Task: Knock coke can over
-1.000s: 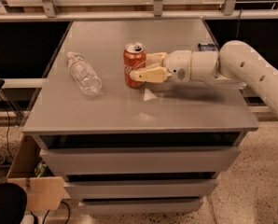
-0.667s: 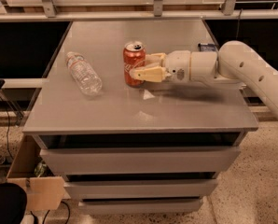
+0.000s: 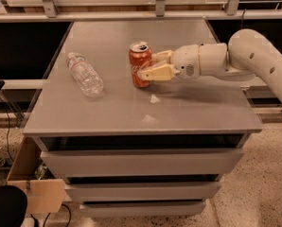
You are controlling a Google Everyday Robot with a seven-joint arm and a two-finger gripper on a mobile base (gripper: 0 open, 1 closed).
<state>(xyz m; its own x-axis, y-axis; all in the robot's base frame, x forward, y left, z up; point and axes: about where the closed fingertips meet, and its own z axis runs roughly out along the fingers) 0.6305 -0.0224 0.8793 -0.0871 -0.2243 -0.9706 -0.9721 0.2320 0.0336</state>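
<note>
The coke can (image 3: 139,60), red-orange with a silver top, stands upright near the middle of the grey table top (image 3: 131,108). My gripper (image 3: 148,65) reaches in from the right at the can's height. It is closed on the can. Its near cream finger (image 3: 155,73) lies across the can's lower right front, and the far finger (image 3: 162,56) sits just behind the can's right side. The fingers touch the can. The white arm (image 3: 254,56) extends off to the right.
A clear plastic water bottle (image 3: 84,74) lies on its side at the table's left. Drawers (image 3: 141,162) sit under the table top. A metal rail (image 3: 141,1) runs along the back. A cardboard box (image 3: 32,183) stands on the floor at lower left.
My gripper has closed on the can. The can and my gripper appear shifted very slightly to the right; the can still stands upright. The bottle has not moved.
</note>
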